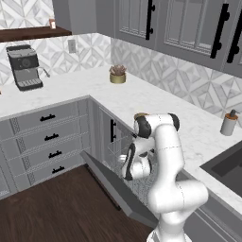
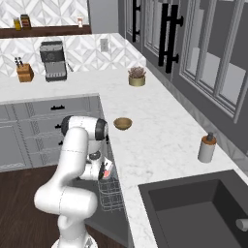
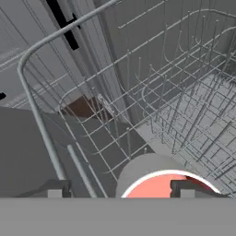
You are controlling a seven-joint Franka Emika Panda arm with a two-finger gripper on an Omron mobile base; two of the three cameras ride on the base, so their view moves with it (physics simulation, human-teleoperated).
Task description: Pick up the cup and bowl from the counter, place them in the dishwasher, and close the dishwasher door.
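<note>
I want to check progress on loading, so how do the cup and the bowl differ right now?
The cup sits down among the dishwasher's wire rack; the bowl rests on the counter. The cup is white outside and salmon-red inside; the bowl is golden-brown. Both are small, round and mouth-up.

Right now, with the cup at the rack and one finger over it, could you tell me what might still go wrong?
1. The cup sits with one finger over its mouth, not between the fingers; pulling out at an angle could tip it in the wire rack.
2. The bowl is on the counter near the edge above the dishwasher; a wide arm swing might knock it.
3. The dishwasher door hangs open and low, so it could be struck if the base drives.
</note>
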